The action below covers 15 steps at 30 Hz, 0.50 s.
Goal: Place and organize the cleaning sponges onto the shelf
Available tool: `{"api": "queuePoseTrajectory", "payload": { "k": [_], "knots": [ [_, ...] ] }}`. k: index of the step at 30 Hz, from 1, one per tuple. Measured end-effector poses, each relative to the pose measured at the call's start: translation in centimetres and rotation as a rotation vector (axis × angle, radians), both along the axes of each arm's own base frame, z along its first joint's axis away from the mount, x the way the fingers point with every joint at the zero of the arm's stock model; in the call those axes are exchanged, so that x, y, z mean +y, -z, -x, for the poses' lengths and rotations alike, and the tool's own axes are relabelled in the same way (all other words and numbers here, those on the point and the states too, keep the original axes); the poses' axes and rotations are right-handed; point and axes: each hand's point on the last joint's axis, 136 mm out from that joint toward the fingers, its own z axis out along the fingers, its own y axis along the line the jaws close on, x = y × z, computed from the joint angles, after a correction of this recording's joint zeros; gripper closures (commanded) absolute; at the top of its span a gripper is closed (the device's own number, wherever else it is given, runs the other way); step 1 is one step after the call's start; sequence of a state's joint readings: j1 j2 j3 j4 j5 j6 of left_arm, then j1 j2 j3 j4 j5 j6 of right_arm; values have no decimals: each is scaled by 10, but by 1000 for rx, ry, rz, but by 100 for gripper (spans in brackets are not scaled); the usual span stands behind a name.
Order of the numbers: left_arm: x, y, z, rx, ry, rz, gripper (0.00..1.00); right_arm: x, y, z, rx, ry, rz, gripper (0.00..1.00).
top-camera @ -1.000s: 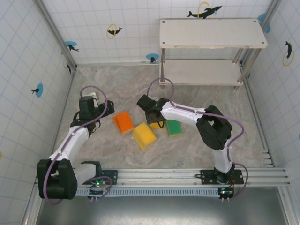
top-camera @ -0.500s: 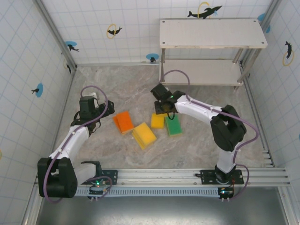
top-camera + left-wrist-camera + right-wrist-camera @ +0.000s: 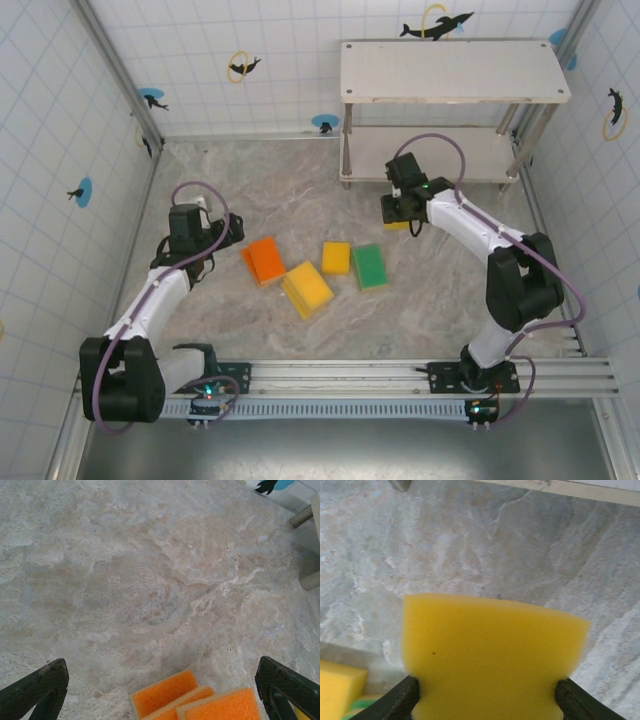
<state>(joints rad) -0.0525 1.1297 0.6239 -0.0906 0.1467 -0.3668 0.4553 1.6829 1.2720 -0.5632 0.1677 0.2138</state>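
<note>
My right gripper (image 3: 400,214) is shut on a yellow sponge (image 3: 490,650), squeezing it between both fingers just in front of the shelf's lower board (image 3: 430,155). The two-tier shelf (image 3: 455,70) stands at the back right with both boards bare. Lying mid-table are an orange sponge stack (image 3: 265,260), a yellow-orange stack (image 3: 308,288), a yellow sponge (image 3: 336,257) and a green sponge (image 3: 370,265). My left gripper (image 3: 225,232) hovers open left of the orange stack, whose orange sponges (image 3: 167,695) lie low between its fingers (image 3: 35,690).
Tiled walls enclose the marble table on three sides. Two shelf legs (image 3: 302,516) show at the left wrist view's right edge. Another leg (image 3: 400,484) and the lower board's front edge (image 3: 570,487) lie just ahead of the held sponge.
My right arm has lifted a yellow sponge from the group mid-table and swung it right and back toward the shelf. The left arm has stayed still.
</note>
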Motion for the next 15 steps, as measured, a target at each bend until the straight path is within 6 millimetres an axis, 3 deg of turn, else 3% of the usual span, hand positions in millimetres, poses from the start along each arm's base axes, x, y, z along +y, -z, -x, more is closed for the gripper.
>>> {"api": "queuePoseTrajectory", "payload": {
  "k": [6,12,15],
  "knots": [
    [0,-4,3,-6,0,0,3,-25,7,-1,40,23,-1,42],
    [0,-4,3,-4,0,1,2,-42,37,18,128,46,2,41],
    [-1,-5,3,-7,3,4,3,-44,41,21,140,48,-2,41]
  ]
}}
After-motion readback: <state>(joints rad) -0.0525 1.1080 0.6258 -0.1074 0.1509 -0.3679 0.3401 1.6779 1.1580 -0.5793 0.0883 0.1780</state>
